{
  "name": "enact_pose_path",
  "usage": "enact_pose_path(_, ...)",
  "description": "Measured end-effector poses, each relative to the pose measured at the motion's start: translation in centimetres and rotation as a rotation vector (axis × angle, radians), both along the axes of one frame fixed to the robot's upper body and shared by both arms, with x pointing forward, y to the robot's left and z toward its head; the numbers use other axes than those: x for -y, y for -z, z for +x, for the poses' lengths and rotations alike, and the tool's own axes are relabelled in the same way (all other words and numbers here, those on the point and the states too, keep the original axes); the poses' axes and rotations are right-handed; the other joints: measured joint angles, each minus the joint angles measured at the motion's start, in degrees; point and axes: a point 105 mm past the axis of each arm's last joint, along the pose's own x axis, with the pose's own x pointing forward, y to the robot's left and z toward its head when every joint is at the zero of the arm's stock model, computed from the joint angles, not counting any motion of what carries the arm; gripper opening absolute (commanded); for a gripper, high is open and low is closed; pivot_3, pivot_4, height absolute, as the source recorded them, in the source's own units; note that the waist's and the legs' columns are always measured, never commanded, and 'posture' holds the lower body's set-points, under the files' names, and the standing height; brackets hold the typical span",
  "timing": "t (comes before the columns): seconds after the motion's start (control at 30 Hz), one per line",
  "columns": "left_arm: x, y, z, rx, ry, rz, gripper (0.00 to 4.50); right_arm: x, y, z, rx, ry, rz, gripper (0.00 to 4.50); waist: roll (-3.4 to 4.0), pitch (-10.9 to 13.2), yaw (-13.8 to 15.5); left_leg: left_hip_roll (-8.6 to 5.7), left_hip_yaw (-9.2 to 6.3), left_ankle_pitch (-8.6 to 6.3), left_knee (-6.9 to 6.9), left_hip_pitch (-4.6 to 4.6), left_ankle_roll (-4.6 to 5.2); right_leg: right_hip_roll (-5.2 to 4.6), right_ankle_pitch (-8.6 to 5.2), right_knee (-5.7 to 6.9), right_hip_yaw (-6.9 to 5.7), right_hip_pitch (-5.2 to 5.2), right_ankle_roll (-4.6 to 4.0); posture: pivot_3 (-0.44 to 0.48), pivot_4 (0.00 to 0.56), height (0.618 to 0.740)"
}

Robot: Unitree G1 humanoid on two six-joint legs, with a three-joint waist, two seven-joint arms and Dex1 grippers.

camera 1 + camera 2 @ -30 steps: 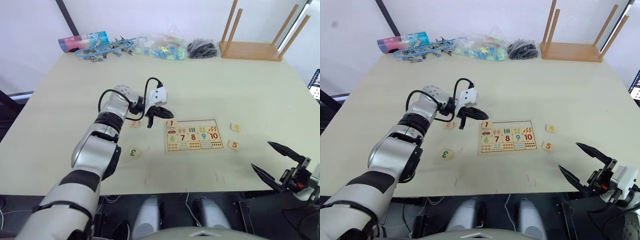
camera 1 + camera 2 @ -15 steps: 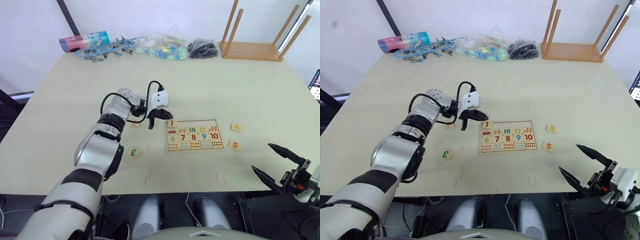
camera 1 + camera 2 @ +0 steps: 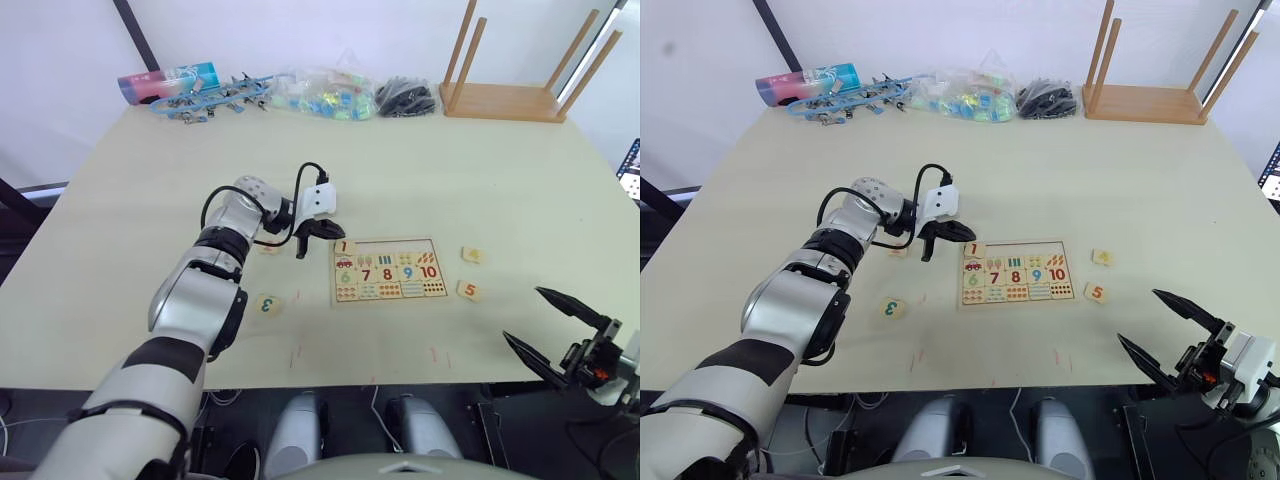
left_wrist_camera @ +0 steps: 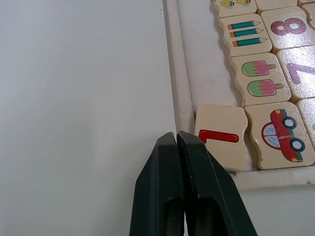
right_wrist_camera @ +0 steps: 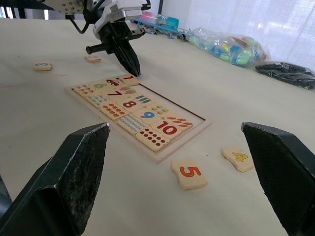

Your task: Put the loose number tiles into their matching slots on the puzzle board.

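Observation:
The puzzle board (image 3: 438,270) lies at mid-table, its lower rows filled with tiles 6 to 10, pictures and dots. The red 1 tile (image 4: 221,135) sits in the upper row's corner slot beside the car picture. The other upper slots (image 3: 395,249) are bare wood. My left gripper (image 3: 330,233) is shut on nothing, with its tips just outside the board frame next to the 1. Loose tiles lie around: orange 2 (image 3: 268,247), green 3 (image 3: 266,303), yellow 4 (image 3: 471,255) and orange 5 (image 3: 467,290). My right gripper (image 3: 522,312) hangs open over the table's front right part.
An upturned wooden stool (image 3: 510,98) stands at the back right. Along the back edge lie a bag of coloured pieces (image 3: 320,95), a black bundle (image 3: 405,97), blue clips (image 3: 205,102) and a pink-and-blue cylinder (image 3: 165,82).
A second ago the left gripper's fingers were already shut; they are still shut beside the 1 tile. Nothing has visibly moved in the last half second.

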Motion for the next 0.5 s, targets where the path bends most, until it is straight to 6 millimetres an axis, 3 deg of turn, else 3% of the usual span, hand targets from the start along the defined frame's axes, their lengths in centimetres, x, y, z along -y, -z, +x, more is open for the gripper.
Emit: enact_pose_path(0.5,-0.41,0.14,-0.32,-0.010,0.027,0.028,0.11,0.03,0.03,-0.05,-0.004,-0.002,-0.004,4.50,0.00,0.00,0.00,0.00,0.00,0.00,0.00,0.00,0.00,0.00,0.00,0.00,0.00,0.00,0.00,0.000,0.150,0.737)
